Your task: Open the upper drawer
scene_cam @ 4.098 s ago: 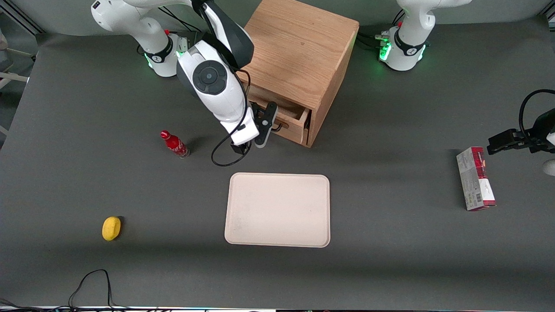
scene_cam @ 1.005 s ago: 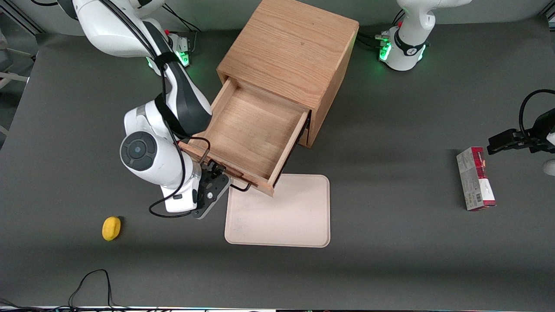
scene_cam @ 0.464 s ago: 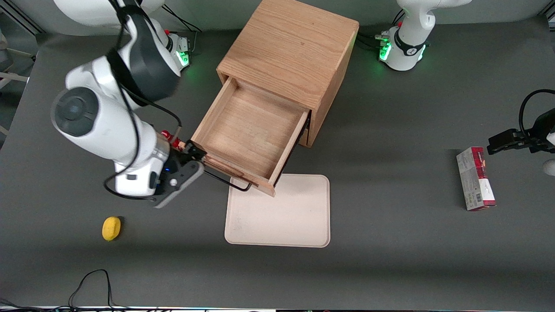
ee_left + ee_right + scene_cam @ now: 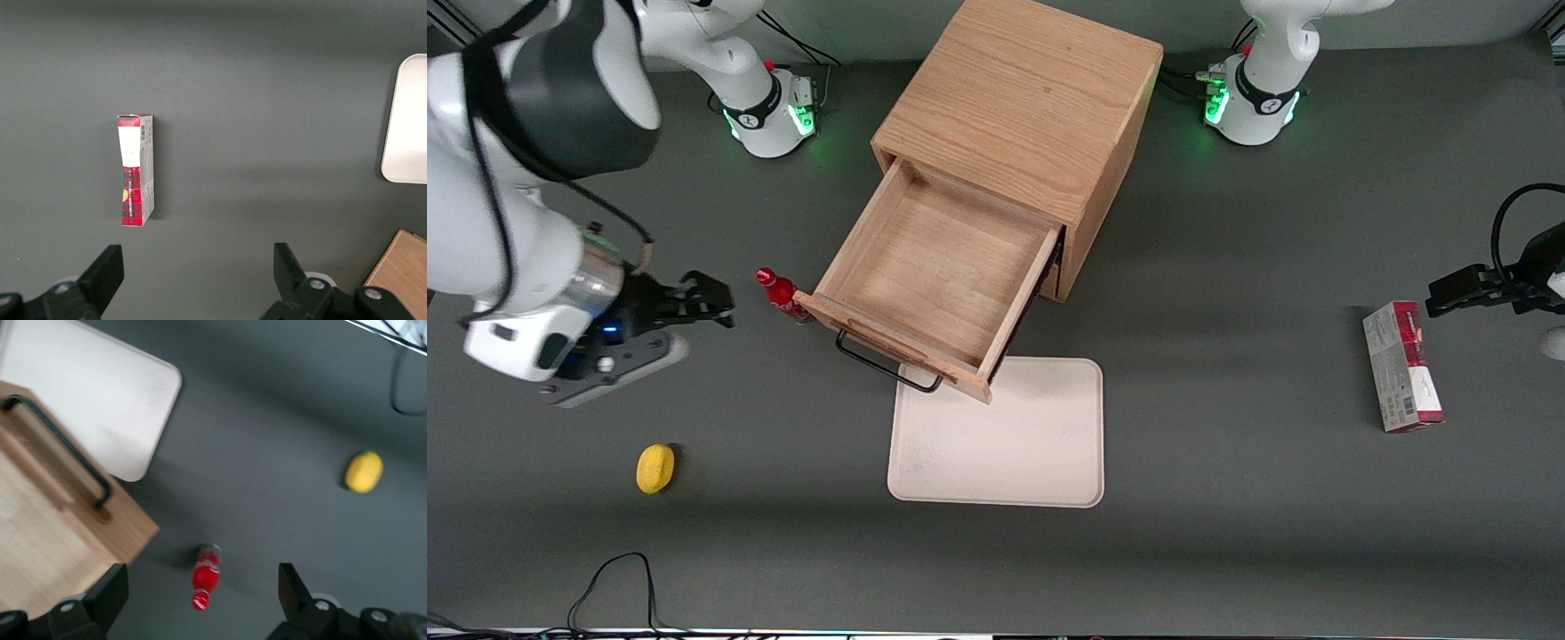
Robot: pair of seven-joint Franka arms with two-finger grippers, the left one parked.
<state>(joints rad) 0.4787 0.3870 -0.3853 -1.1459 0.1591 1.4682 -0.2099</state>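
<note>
The upper drawer (image 4: 938, 267) of the oak cabinet (image 4: 1032, 98) stands pulled far out, its plain wooden tray bare inside. Its thin black wire handle (image 4: 885, 364) juts over the edge of the cream tray. The drawer front (image 4: 40, 540) and handle (image 4: 60, 447) also show in the right wrist view. My right gripper (image 4: 710, 302) is open and empty. It hovers above the table toward the working arm's end, apart from the handle, with the red bottle below its fingers (image 4: 110, 593). The lower drawer is almost wholly hidden under the upper one.
A small red bottle (image 4: 783, 298) stands beside the drawer's front corner; it also shows in the right wrist view (image 4: 207, 573). A cream tray (image 4: 1000, 436) lies nearer the camera than the cabinet. A yellow fruit (image 4: 655, 468) and a red-and-grey box (image 4: 1400, 366) lie on the table.
The drawer went from barely open to pulled far out. My gripper then let go of the handle and swung away toward the working arm's end, uncovering the red bottle.
</note>
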